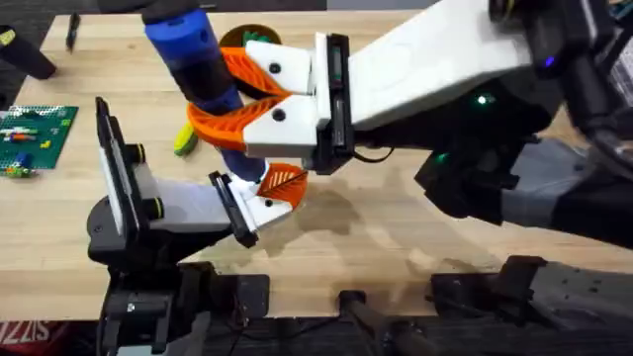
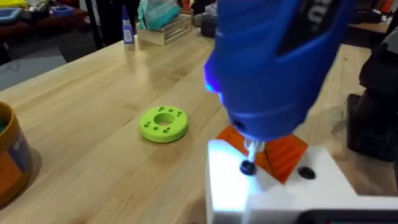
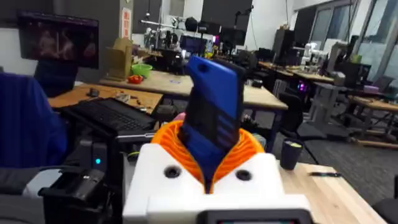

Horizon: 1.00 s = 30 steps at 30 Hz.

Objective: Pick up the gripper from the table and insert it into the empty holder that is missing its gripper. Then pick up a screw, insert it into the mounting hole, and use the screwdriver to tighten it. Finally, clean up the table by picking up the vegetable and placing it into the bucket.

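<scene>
- Over the middle of the wooden table, the bright blue pen-shaped electric screwdriver is held upright by the right gripper, whose orange ribbed pads are clamped on its barrel.
- In the left wrist view, the thin metal tip is set on a dark screw head in the white angular plastic holder, with the small orange ribbed fingertip gripper seated just behind it.
- The step in hand is judged to be the tightening of the screw; steady downward pressure and a vertical tool are called for next.
- The fingers of the left gripper are together.
- The yellow-green oblong toy vegetable is seen on the table, beside the screwdriver, not yet cleared.
- The round orange bucket stands near the flat green ring; its contents cannot be made out.
</scene>
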{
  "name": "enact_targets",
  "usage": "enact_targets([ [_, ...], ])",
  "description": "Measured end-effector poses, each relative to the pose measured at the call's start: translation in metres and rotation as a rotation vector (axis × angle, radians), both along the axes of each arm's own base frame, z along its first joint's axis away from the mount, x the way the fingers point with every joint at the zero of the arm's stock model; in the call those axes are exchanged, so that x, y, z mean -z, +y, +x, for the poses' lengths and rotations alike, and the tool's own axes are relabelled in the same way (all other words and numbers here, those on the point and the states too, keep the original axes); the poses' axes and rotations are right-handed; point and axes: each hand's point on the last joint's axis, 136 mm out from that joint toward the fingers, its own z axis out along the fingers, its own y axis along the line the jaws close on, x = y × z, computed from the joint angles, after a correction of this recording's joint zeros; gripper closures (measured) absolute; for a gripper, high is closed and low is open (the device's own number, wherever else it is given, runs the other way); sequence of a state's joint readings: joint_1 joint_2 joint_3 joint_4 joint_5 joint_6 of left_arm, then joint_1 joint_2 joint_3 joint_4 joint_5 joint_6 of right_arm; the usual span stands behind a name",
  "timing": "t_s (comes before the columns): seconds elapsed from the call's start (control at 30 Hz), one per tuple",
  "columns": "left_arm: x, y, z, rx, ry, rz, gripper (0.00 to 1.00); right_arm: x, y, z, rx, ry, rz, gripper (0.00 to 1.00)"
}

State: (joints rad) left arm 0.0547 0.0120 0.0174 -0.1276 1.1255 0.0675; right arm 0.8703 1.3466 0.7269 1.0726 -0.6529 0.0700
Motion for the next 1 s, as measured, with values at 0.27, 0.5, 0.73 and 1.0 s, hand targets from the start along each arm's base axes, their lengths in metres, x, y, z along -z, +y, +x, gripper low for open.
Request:
enact_targets([
  [0.27,0.0000,0.0000,0.0000,0.000,-0.001,0.000,0.993,0.0007,0.0002,0.0003,0.000,0.002,-0.003,0.973],
  [0.5,0.0000,0.0000,0.0000,0.000,-0.001,0.000,0.993,0.0006,0.0002,0.0003,0.000,0.002,-0.002,0.973],
  [0.73,0.0000,0.0000,0.0000,0.000,-0.001,0.000,0.993,0.0009,0.0004,0.0004,0.000,0.004,-0.004,0.973],
  [1.0,-0.0001,0.0000,0.0000,0.000,-0.001,0.000,0.993,0.0034,0.0015,0.0013,0.000,0.015,-0.017,0.973],
])
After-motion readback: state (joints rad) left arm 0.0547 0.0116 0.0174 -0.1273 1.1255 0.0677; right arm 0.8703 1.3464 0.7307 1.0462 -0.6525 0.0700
